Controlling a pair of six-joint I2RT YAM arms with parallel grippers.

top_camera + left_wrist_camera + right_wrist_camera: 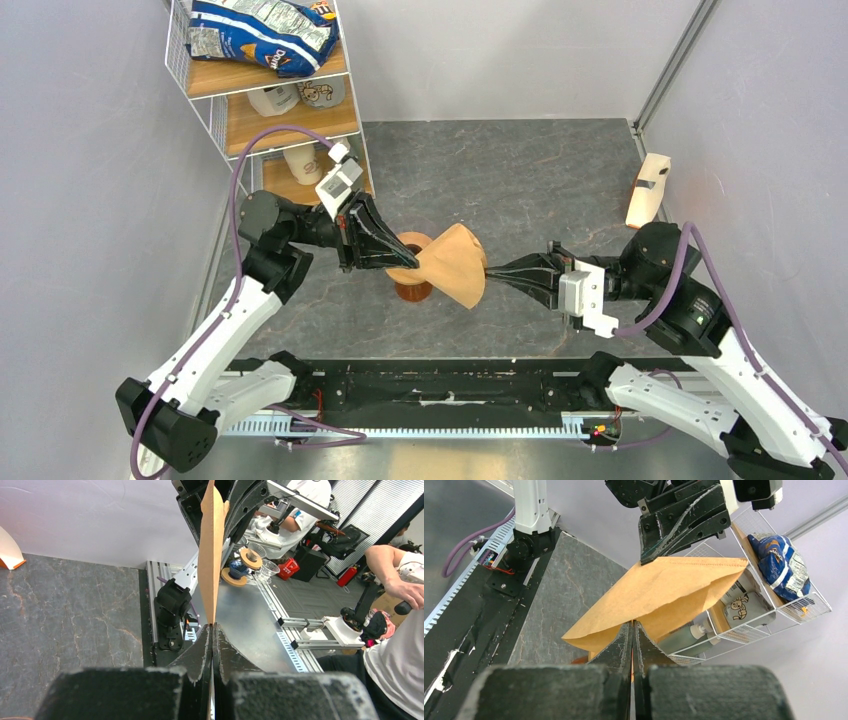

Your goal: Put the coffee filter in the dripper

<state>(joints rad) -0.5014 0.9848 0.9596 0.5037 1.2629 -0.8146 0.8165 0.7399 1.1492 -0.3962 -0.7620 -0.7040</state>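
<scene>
The tan coffee filter (455, 262) hangs in the air at the table's middle, stretched between both arms. My left gripper (415, 268) is shut on its left edge and my right gripper (487, 272) is shut on its right corner. The dripper (412, 243), a light-wood ring, sits on an amber glass vessel (412, 291) just below and left of the filter, partly covered by it. The left wrist view shows the filter (211, 555) edge-on, rising from my left gripper (212, 626). The right wrist view shows the filter (664, 590) spread wide above my right gripper (632, 624).
A white wire shelf (205, 100) at the back left holds a blue chip bag (265, 35) and bottles. A pale wooden stand (648, 188) lies at the table's right edge. The black mounting rail (430, 385) runs along the near edge.
</scene>
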